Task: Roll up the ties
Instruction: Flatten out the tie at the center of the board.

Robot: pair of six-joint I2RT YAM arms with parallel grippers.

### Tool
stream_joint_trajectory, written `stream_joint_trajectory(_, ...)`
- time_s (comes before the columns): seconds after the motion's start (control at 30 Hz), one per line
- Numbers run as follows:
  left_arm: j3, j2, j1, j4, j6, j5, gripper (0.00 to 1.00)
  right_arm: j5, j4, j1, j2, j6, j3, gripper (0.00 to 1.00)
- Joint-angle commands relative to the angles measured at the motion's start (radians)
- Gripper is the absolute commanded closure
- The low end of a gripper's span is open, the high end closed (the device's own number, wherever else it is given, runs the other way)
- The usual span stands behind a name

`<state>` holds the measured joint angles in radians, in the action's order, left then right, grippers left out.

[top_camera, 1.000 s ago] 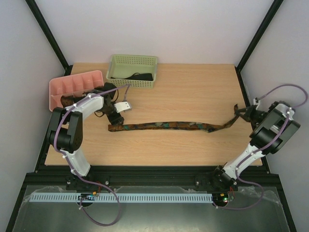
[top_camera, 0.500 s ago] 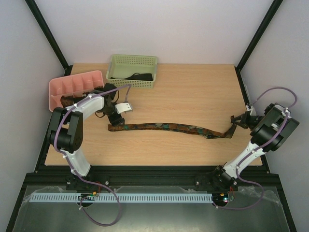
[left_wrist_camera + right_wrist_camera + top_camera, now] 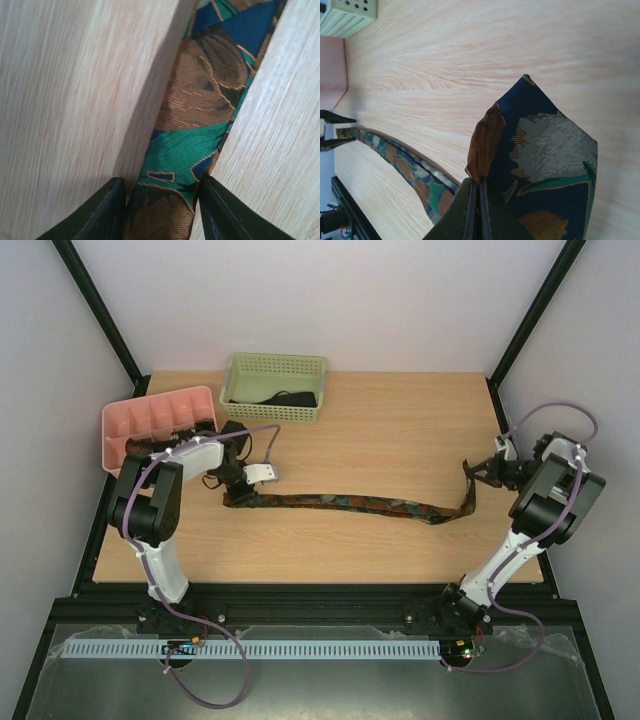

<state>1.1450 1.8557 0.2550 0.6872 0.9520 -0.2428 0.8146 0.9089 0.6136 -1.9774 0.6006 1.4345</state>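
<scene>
One tie [image 3: 350,503], dark with brown, green and blue patches, lies stretched across the table. Its narrow end runs between the fingers [image 3: 107,212] of my left gripper [image 3: 233,496], which stands open astride it; the right finger touches the tie's [image 3: 200,110] edge and the left stands a little off it. My right gripper [image 3: 480,472] is shut on the wide end, holding it lifted off the wood. In the right wrist view the gripper [image 3: 480,187] pinches a brown fold of the tie [image 3: 545,150].
A green basket [image 3: 275,386] at the back holds a dark object [image 3: 290,398]. A pink compartment tray [image 3: 150,420] stands at the back left, close behind the left arm. The table's right edge lies under the right wrist.
My right gripper has carried the wide end leftward and away from the table's edge, slackening the tie into a curve. The left jaws have narrowed around the narrow end.
</scene>
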Motion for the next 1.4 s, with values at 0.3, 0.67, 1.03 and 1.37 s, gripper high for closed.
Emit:
stream_joint_trajectory(0.3, -0.107, -0.043, -0.183, 0.093, 0.05, 0.042, 0.67, -0.1, 0.025, -0.021, -0.003, 0.127, 0.077, 0.92)
stream_joint_trajectory(0.67, -0.139, -0.084, -0.181, 0.073, 0.023, 0.02, 0.47, -0.527, -0.2, -0.005, 0.108, 0.094, -0.063, 0.65)
stream_joint_trajectory(1.03, -0.09, -0.119, -0.175, 0.078, 0.012, -0.014, 0.24, -0.399, -0.102, -0.112, 0.13, -0.031, 0.027, 0.39)
stream_joint_trajectory(1.37, -0.034, -0.104, -0.156, 0.077, 0.021, -0.043, 0.13, -0.402, -0.133, -0.287, 0.073, -0.114, -0.095, 0.47)
